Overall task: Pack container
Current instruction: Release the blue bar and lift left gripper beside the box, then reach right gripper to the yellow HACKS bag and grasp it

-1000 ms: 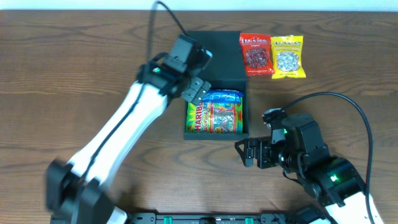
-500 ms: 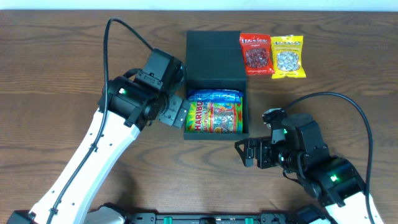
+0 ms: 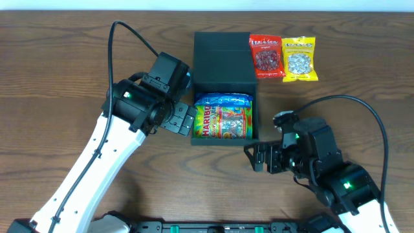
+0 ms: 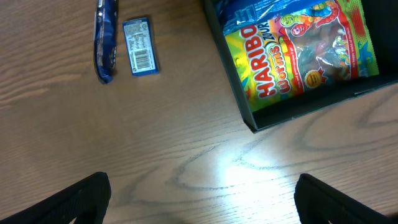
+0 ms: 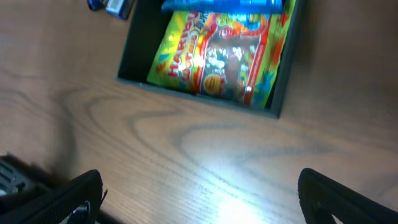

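The dark teal container [image 3: 223, 61] lies at the table's middle with its flap lid folded back. Inside it are a Haribo worms bag [image 3: 224, 122] and a blue bag [image 3: 224, 99] behind that. My left gripper [image 3: 180, 121] hovers open just left of the box, over bare wood. In the left wrist view the box wall [image 4: 239, 93] and the Haribo bag [image 4: 305, 56] fill the upper right. My right gripper [image 3: 260, 157] stands open below the box's right front corner. The right wrist view looks at the box wall [image 5: 134, 50] and the Haribo bag [image 5: 224, 56].
A red candy bag [image 3: 266, 56] and a yellow candy bag [image 3: 299, 58] lie side by side right of the lid. A blue snack bar [image 4: 107, 40] and a small blue packet [image 4: 140, 55] lie on the wood left of the box, hidden under my left arm from overhead.
My left arm has swung off the container, moving down and left to the box's left side, gripper still open. The right arm has stayed put.
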Controlling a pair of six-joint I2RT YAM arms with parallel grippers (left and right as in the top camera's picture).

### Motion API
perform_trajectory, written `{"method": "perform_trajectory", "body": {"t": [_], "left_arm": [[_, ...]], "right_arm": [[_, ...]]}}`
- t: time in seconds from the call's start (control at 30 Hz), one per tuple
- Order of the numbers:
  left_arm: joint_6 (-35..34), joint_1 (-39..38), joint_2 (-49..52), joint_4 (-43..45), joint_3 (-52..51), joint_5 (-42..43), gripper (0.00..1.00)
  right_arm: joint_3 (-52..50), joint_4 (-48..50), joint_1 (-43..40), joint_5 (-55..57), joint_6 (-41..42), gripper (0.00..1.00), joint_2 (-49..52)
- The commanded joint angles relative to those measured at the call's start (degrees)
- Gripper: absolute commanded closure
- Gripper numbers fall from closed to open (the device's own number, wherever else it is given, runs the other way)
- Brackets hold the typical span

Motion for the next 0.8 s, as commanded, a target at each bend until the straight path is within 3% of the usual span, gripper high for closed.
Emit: {"method": "perform_trajectory", "body": {"t": [0.0,0.27,0.77], "left_arm": [[-0.3,0.2,0.0,-0.2,0.8,-0.4,0.05],[-0.3,0.2,0.0,-0.2,0.8,-0.4,0.05],[-0.3,0.2,0.0,-0.2,0.8,-0.4,0.05]], "right_arm": [[1.0,1.7,-0.2,4.7,-0.3,0.01,0.3],[1.0,7.8,-2.7,18.0,-0.4,0.01,3.9],[1.1,31.4,-18.2,24.1,-6.4,0.01,19.5]]}}
